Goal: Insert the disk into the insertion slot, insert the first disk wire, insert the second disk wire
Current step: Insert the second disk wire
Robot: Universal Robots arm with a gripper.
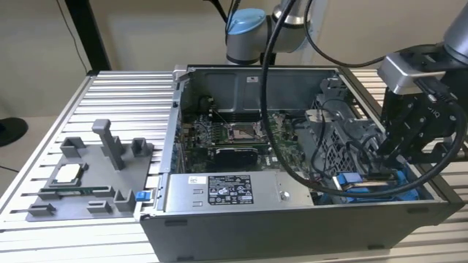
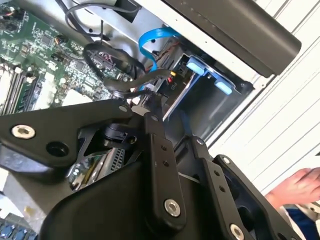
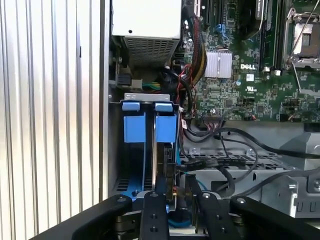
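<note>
The disk point(image 3: 165, 131) is seated upright in the insertion slot point(image 3: 134, 125), while the gripper point(image 1: 389, 160), whose grip cannot be told, is held low beside it at the cables.

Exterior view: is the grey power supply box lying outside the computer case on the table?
No. The power supply box sits inside the open case, along its near wall, beside the motherboard.

gripper point(image 2: 165, 145) over blue-railed insertion slot point(image 2: 210, 95), black cables point(image 2: 115, 67)

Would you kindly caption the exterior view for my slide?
The gripper reaches into the open computer case above the blue-railed insertion slot.
</note>
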